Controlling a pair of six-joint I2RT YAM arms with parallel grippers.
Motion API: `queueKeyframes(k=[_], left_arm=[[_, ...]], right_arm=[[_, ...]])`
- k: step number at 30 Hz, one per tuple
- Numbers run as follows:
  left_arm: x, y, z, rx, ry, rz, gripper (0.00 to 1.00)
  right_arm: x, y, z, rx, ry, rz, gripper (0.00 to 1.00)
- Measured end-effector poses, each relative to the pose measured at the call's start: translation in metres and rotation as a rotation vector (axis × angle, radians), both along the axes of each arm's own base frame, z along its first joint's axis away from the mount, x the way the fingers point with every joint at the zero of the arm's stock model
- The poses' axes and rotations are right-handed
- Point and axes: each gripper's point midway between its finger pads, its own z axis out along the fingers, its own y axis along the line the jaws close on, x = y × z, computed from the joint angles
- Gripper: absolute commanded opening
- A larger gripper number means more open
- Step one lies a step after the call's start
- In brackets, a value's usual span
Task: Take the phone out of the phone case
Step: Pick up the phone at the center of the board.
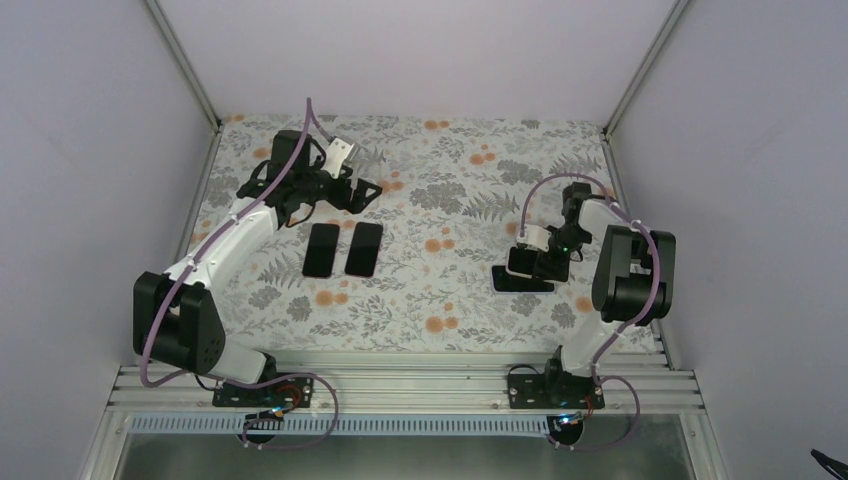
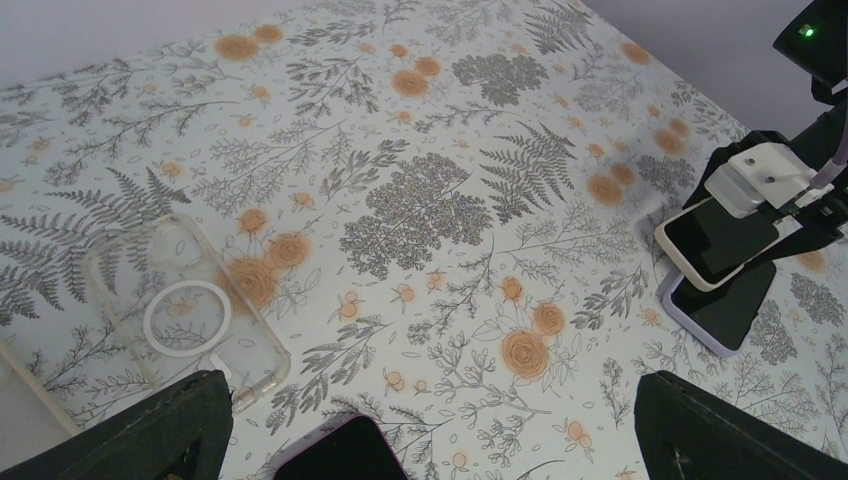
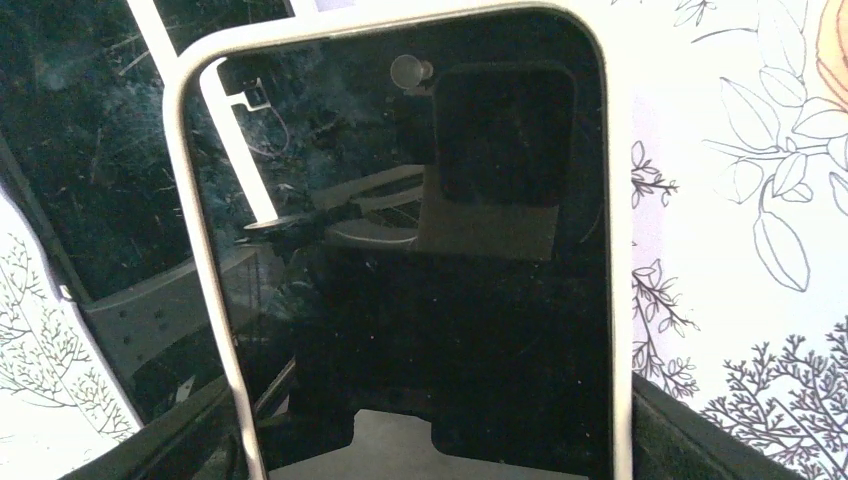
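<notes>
My right gripper [image 1: 528, 262] is clamped on the phone [image 3: 420, 250], in its pale-rimmed phone case [image 3: 617, 250], tilted above a second phone [image 2: 722, 308] on the table's [image 1: 450, 300] right half; long axis runs out from the fingers. Left gripper [image 2: 430, 445] gapes wide, empty; open table between arms.

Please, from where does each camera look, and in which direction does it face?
Top external: above and behind the bases, looking down on the table; left arm and right arm show.
Left wrist: raised, facing across the table to the white-rimmed phone; open left fingers at the bottom corners.
Right wrist: close on that phone, held between right fingers.
Shared: all three see this phone.
</notes>
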Motion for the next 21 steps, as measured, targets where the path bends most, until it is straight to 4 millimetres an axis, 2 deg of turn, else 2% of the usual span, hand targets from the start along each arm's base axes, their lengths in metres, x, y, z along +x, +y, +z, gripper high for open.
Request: queueKeyframes(k=[9,17,21], left_arm=[[0.001,0.0,0.002,-0.005,0.0,0.004,1.0],[0.001,-0.001,0.004,-0.013,0.003,0.006,1.0],[-0.001,-0.005,0.008,-0.046,0.013,-0.009,1.0]], right_arm=[[0.005,0.001,0.007,0.008,-0.032,-0.002,0.6],[0.029,0.011,0.036,0.073,-0.121,-0.041,0.58],[0.04,0.027,0.058,0.125,-0.167,-0.074,0.58]])
